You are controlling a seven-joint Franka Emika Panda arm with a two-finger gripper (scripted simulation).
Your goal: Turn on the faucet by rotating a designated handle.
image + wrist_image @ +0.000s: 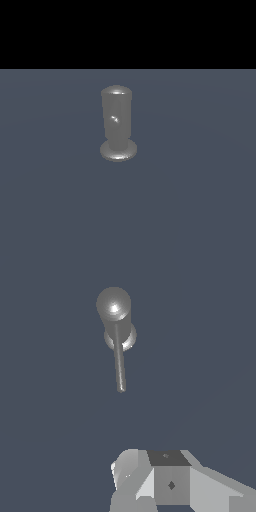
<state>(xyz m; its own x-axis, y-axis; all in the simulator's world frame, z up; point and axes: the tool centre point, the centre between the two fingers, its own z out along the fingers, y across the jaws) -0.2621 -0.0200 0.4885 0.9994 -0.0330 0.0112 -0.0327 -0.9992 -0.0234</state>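
One faucet (118, 125) stands upright on the flat blue-grey floor (200, 200), a little toward the exterior view's left of centre. Body: glossy grey metallic cylinder, domed top, round flared disc base resting flat on the floor. A small bright highlight shows partway up the cylinder in the exterior view; the handle cannot be made out there as a rod (it may point along the line of sight, cannot confirm).

Wrist view: faucet (115, 311) seen from above, dome uppermost, disc base peeking out beneath it. The handle (119, 363) shows clearly here as a thin straight grey rod with a rounded tip, joined to the cylinder near its top and projecting sideways, free end pointing toward the camera side of the scene.

The gripper (150, 481) appears only in the wrist view, as white and grey blocky housing at the picture's edge. Fingertips not visible, so whether the jaws are apart or together cannot be told. Gripper is well apart from the handle tip; bare floor lies between them. Nothing touches the faucet.
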